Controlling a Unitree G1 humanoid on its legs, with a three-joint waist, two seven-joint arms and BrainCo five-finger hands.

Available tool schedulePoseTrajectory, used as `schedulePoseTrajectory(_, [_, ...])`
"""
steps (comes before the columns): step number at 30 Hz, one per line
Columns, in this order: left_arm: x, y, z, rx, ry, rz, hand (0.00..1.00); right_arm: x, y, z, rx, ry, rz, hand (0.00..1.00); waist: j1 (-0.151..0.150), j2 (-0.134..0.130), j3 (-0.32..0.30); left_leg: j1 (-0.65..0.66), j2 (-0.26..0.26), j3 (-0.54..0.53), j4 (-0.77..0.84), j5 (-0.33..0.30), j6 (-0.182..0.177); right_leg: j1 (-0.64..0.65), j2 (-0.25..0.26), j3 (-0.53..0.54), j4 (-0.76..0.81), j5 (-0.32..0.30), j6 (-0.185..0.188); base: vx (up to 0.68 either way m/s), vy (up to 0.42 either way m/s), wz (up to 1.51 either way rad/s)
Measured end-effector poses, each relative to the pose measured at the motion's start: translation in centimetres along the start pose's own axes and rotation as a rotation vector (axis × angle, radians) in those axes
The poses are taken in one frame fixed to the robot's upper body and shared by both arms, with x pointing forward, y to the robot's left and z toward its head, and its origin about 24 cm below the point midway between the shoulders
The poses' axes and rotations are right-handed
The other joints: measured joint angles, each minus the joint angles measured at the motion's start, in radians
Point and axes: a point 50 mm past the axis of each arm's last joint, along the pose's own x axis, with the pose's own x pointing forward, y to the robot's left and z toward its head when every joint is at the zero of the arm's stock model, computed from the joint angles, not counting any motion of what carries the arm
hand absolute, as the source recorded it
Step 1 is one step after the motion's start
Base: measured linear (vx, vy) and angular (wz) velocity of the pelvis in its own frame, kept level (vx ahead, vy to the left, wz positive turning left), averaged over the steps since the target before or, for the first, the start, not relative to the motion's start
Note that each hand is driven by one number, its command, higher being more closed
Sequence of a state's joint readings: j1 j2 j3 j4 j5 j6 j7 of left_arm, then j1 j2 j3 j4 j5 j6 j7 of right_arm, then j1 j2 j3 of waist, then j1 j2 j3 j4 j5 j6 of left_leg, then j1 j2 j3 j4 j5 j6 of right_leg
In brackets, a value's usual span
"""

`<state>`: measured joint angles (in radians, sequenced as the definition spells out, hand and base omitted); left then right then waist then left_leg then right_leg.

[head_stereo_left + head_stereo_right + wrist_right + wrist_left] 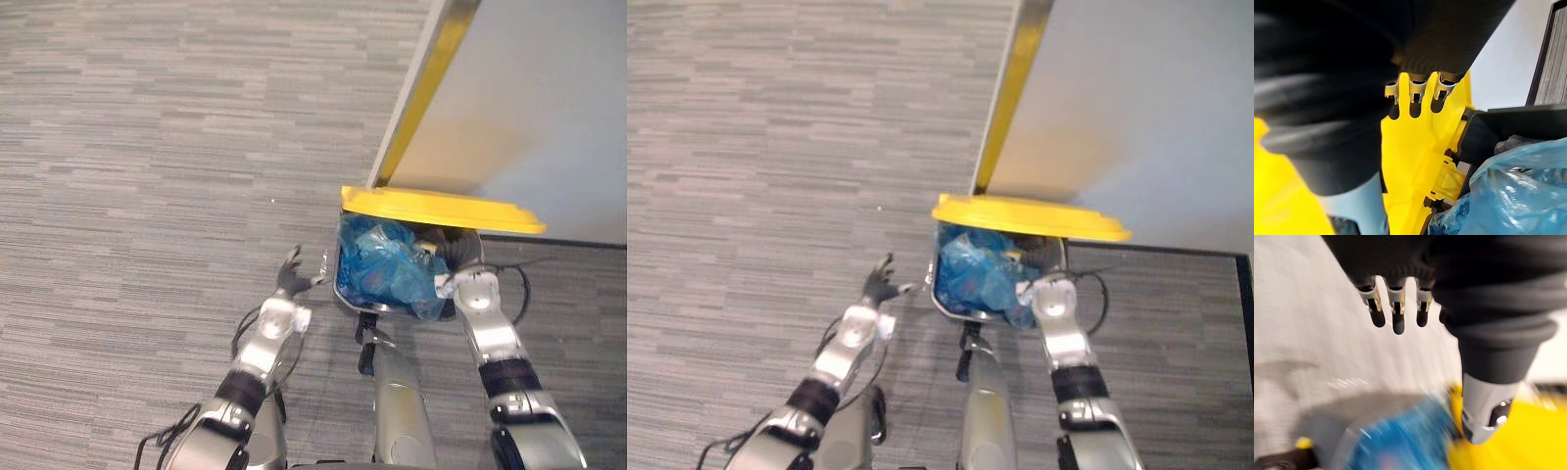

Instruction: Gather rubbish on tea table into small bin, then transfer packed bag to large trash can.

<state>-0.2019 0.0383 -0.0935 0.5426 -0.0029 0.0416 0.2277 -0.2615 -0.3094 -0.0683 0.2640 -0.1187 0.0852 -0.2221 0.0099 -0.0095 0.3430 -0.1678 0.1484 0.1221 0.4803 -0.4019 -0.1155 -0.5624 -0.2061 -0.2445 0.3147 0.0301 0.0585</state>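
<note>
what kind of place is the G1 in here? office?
Probably an office or a similar indoor commercial space. Clues: grey striped carpet underfoot, a pale wall panel with a yellow edge strip, and a large trash can with a raised yellow lid holding a blue bag.

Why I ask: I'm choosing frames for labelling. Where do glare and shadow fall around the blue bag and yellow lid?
Right wrist view: white glints on the blue bag, the yellow lid evenly lit. Left eye view: the trash can dark inside under the lid, the wall dimmer and warmer just above it, the carpet flat-lit without glare.
</note>
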Motion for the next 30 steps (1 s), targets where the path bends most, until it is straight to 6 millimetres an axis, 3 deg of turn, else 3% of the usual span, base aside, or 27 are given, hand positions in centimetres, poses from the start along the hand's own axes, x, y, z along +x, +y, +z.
schedulePoseTrajectory(1, [-0.2,0.4,-0.7,-0.005,0.024,0.016,0.00,-0.2,-0.2,-0.3,0.003,0.009,-0.003,0.00,0.003,0.000,-0.001,0.008,0.000,-0.002,-0.004,0.001,0.001,0.006,-0.001,-0.002,0.004,-0.003,0.001,0.01,-0.045,0.15])
schedulePoseTrajectory(3, [-1.4,3.1,-5.3,-0.025,0.197,0.109,0.00,-1.8,-0.3,-2.6,0.029,0.083,-0.016,0.00,0.013,-0.002,-0.048,0.021,-0.001,-0.013,-0.017,0.003,0.000,0.009,-0.011,-0.010,0.031,-0.027,0.003,0.02,-0.042,0.13])
schedulePoseTrajectory(4, [-1.7,3.5,-6.0,-0.028,0.224,0.119,0.00,-2.1,-0.2,-2.9,0.031,0.096,-0.013,0.00,0.015,-0.002,-0.050,0.030,-0.001,-0.015,-0.020,0.004,-0.001,0.015,-0.012,-0.011,0.034,-0.031,0.005,0.04,-0.029,0.09])
schedulePoseTrajectory(5, [-2.6,4.4,-8.4,-0.027,0.327,0.144,0.00,-3.2,0.6,-4.2,0.048,0.145,0.009,0.00,0.015,-0.003,-0.052,0.069,-0.002,-0.021,-0.037,0.014,-0.005,0.047,-0.014,-0.016,0.044,-0.043,0.010,0.00,0.000,0.00])
schedulePoseTrajectory(9, [-4.3,4.8,-11.6,0.005,0.471,0.159,0.00,-5.9,3.1,-6.5,0.120,0.247,0.062,0.00,0.016,-0.019,-0.068,0.112,-0.006,-0.003,-0.043,0.018,-0.014,0.083,-0.016,-0.008,0.033,-0.039,0.013,-0.02,0.014,-0.10])
schedulePoseTrajectory(11, [-4.9,4.6,-12.5,-0.003,0.515,0.159,0.00,-7.5,4.2,-8.3,0.132,0.330,0.093,0.00,0.015,-0.027,-0.071,0.130,-0.007,0.011,-0.040,0.019,-0.016,0.109,-0.011,-0.002,0.001,-0.011,0.037,-0.06,0.036,-0.21])
schedulePoseTrajectory(12, [-5.2,4.2,-12.9,-0.035,0.540,0.166,0.00,-9.1,4.8,-9.9,0.121,0.405,0.113,0.00,0.011,-0.040,-0.080,0.143,-0.017,0.021,-0.040,0.022,-0.012,0.130,-0.013,0.006,-0.029,0.017,0.065,-0.12,0.070,-0.41])
schedulePoseTrajectory(13, [-5.6,3.9,-13.4,-0.069,0.567,0.176,0.00,-10.7,5.5,-11.6,0.124,0.487,0.138,0.00,0.009,-0.043,-0.094,0.157,0.004,0.061,-0.069,0.042,-0.002,0.161,0.018,0.030,-0.135,0.119,0.186,-0.10,0.060,-0.53])
schedulePoseTrajectory(14, [-5.9,3.6,-13.8,-0.079,0.583,0.175,0.00,-11.1,5.8,-11.9,0.127,0.508,0.146,0.00,0.012,-0.039,-0.097,0.160,0.018,0.079,-0.076,0.050,-0.006,0.148,0.022,0.040,-0.097,0.107,0.162,-0.14,0.045,-0.64])
schedulePoseTrajectory(15, [-6.2,3.7,-14.3,-0.083,0.616,0.181,0.00,-12.7,6.6,-13.5,0.138,0.597,0.167,0.00,0.000,-0.034,-0.095,0.182,0.032,0.090,-0.105,0.072,-0.011,0.101,0.013,0.053,0.248,0.016,0.033,-0.11,-0.001,-0.39])
schedulePoseTrajectory(16, [-6.7,3.9,-14.8,-0.076,0.633,0.177,0.00,-16.1,7.1,-16.2,0.150,0.763,0.169,0.00,-0.010,-0.048,-0.114,0.226,0.041,0.091,-0.159,0.103,-0.022,0.123,0.012,0.072,0.482,-0.062,0.009,-0.11,-0.001,-0.30])
schedulePoseTrajectory(18, [-7.2,4.3,-15.3,-0.067,0.645,0.183,0.00,-17.9,7.2,-17.7,0.198,0.876,0.132,0.00,-0.006,-0.079,-0.148,0.221,0.048,0.121,-0.177,0.118,-0.036,0.155,0.015,0.103,0.556,-0.133,0.016,-0.06,-0.113,-0.44])
schedulePoseTrajectory(19, [-7.0,4.3,-15.3,-0.076,0.657,0.188,0.00,-18.4,6.9,-18.5,0.204,0.919,0.119,0.00,-0.009,-0.091,-0.162,0.220,0.058,0.141,-0.182,0.122,-0.042,0.163,0.046,0.086,0.501,-0.123,0.039,-0.08,-0.150,-0.54])
schedulePoseTrajectory(20, [-7.0,4.1,-15.4,-0.088,0.665,0.190,0.00,-18.6,7.0,-18.6,0.210,0.929,0.114,0.00,-0.009,-0.072,-0.169,0.221,0.076,0.143,-0.191,0.124,-0.033,0.182,0.075,0.086,0.453,-0.116,0.054,-0.07,-0.089,-0.52])
schedulePoseTrajectory(21, [-7.6,3.2,-15.9,-0.124,0.699,0.185,0.00,-18.7,6.4,-19.1,0.197,0.953,0.095,0.00,0.010,-0.015,-0.190,0.220,0.126,0.162,-0.232,0.150,-0.008,0.236,0.135,0.088,0.332,-0.138,0.052,0.02,-0.113,-0.25])
schedulePoseTrajectory(22, [-7.4,2.8,-15.7,-0.160,0.693,0.192,0.00,-19.2,6.2,-19.6,0.197,0.992,0.072,0.00,0.003,-0.045,-0.208,0.244,0.099,0.191,-0.281,0.206,-0.036,0.273,0.082,0.075,0.436,-0.218,-0.001,0.07,-0.168,-0.29])
schedulePoseTrajectory(23, [-7.2,2.9,-15.6,-0.156,0.690,0.189,0.00,-20.2,6.5,-20.2,0.176,1.055,0.095,0.00,0.006,-0.077,-0.224,0.257,0.071,0.202,-0.320,0.237,-0.063,0.363,0.092,0.083,0.288,-0.294,0.004,0.06,-0.193,-0.18])
schedulePoseTrajectory(24, [-7.2,2.7,-15.6,-0.161,0.692,0.188,0.00,-20.1,6.8,-20.1,0.177,1.059,0.103,0.00,0.011,-0.070,-0.226,0.254,0.077,0.209,-0.321,0.240,-0.060,0.377,0.100,0.078,0.251,-0.296,0.000,0.00,-0.134,-0.54])
schedulePoseTrajectory(25, [-7.4,2.5,-15.8,-0.173,0.703,0.187,0.00,-19.9,6.9,-20.1,0.177,1.060,0.106,0.00,0.021,-0.046,-0.233,0.237,0.095,0.241,-0.321,0.252,-0.054,0.399,0.129,0.084,0.149,-0.279,-0.026,-0.11,-0.102,-0.53])
schedulePoseTrajectory(27, [-7.7,2.6,-16.1,-0.184,0.722,0.199,0.00,-20.1,6.9,-20.3,0.182,1.080,0.102,0.00,0.015,-0.025,-0.244,0.239,0.091,0.249,-0.353,0.272,-0.026,0.413,0.147,0.089,0.062,-0.257,-0.048,-0.17,-0.075,-0.44])
schedulePoseTrajectory(30, [-7.8,2.7,-16.2,-0.190,0.726,0.208,0.00,-20.6,6.6,-20.6,0.185,1.110,0.086,0.00,0.014,-0.021,-0.255,0.255,0.077,0.227,-0.394,0.280,-0.017,0.429,0.149,0.087,0.028,-0.229,-0.043,-0.13,0.004,0.00])
